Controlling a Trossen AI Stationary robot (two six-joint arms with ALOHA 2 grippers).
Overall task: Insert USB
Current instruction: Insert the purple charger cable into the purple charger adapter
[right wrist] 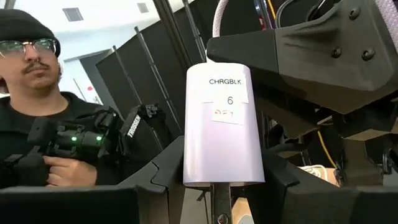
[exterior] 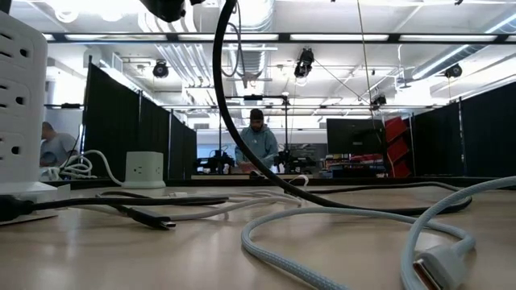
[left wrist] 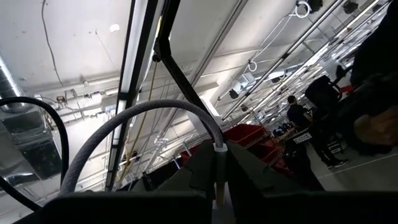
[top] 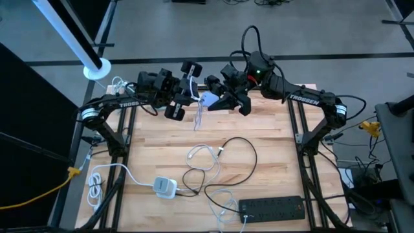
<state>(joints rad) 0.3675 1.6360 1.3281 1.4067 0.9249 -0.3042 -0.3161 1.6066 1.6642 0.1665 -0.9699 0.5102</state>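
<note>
Meeting at upper centre of the high view, the right tool (right wrist: 214, 186) clenches a light, rigid charger block (right wrist: 222, 124); the left tool (left wrist: 217, 180) pinches its limp cable (left wrist: 137, 121) near the plug.

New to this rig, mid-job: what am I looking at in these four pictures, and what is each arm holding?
Two dark robot arms work over a wooden table. One picture looks down from overhead, one level across the tabletop, one from each wrist. The left tool grips a grey cable near its plug; the right tool grips a white charger block marked CHRGBLK. On the table lie loose cables, a white adapter and a black power strip.
</note>
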